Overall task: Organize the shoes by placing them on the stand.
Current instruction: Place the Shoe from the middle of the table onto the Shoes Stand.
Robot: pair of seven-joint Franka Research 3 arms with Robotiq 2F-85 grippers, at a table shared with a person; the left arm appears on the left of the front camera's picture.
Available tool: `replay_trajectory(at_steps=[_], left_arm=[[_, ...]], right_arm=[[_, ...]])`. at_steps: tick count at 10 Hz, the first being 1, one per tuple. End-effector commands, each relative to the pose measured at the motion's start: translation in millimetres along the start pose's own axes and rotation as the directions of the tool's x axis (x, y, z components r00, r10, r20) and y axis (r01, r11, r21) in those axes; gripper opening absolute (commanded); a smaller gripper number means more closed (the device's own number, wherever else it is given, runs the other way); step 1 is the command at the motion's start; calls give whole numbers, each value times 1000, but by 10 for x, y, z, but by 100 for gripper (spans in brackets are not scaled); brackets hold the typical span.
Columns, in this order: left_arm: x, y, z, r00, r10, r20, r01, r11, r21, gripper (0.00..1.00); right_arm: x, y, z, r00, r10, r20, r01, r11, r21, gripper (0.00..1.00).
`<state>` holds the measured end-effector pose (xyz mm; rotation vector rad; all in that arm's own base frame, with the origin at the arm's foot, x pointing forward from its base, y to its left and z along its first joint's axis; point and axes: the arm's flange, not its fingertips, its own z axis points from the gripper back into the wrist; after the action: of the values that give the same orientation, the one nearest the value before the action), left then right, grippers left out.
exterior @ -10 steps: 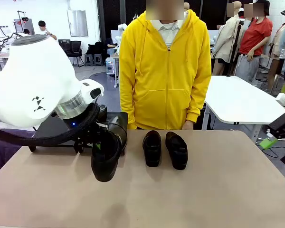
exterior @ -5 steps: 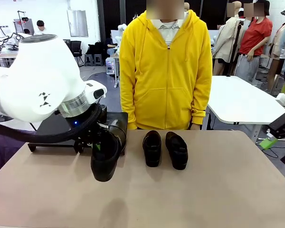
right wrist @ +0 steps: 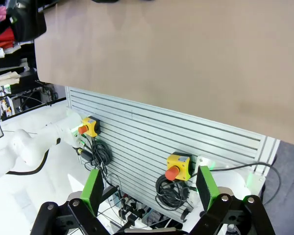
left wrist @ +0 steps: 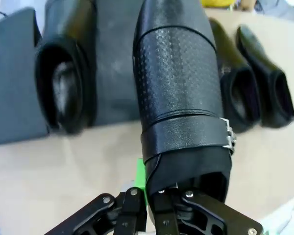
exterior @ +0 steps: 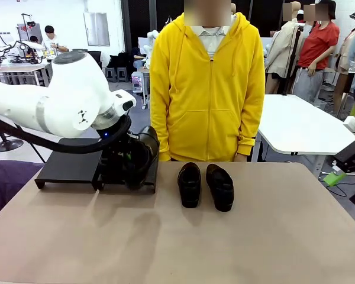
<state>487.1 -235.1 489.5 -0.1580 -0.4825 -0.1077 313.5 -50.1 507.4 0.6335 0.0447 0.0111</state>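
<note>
Since the frame a second earlier, the left arm (exterior: 59, 109) has drawn back from the open table and carried its load to the far left corner, where the stand (exterior: 68, 164) sits. The left gripper (exterior: 125, 164) is now low over the stand's right-hand panel. In the front view the held shoe (exterior: 141, 158) merges with the black gripper and panel, so contact between sole and stand cannot be told there. The left wrist view is clearer. The left gripper (left wrist: 148, 190) is clenched on the heel collar of the held shoe (left wrist: 179, 88), one green pad (left wrist: 140, 172) showing against the leather, with the toe pointing away from the camera. This view also shows a second shoe (left wrist: 66, 73) lying on the stand (left wrist: 115, 73), just beside the held one and parallel to it. The third shoe (left wrist: 235, 93) and fourth shoe (left wrist: 269, 83) lie off the stand on the table (left wrist: 49, 166). In the front view the third shoe (exterior: 189, 184) and fourth shoe (exterior: 220, 187) lie side by side near the middle of the far edge, in front of a person (exterior: 207, 89) in a yellow hoodie. The right wrist view shows the right gripper (right wrist: 149, 192) with its jaws released and nothing between them. It hangs off the table (right wrist: 161, 49), facing a slatted panel (right wrist: 152, 134) with two yellow emergency-stop boxes (right wrist: 178, 165).
</note>
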Motion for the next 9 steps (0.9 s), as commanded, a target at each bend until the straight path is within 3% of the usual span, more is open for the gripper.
replay_trajectory(at_steps=[1, 5, 9], left_arm=[[265, 0, -211, 988, 12, 154, -16, 999, 28, 0], [460, 195, -690, 980, 83, 183, -105, 988, 112, 0], [475, 230, -892, 983, 123, 138, -132, 990, 55, 0]], right_arm=[[1, 12, 50, 1000, -1, -3, 1, 1000, -2, 100], [1, 12, 50, 1000, -1, -3, 1, 1000, -2, 100], [1, 12, 50, 1000, -1, -3, 1, 1000, -2, 100]])
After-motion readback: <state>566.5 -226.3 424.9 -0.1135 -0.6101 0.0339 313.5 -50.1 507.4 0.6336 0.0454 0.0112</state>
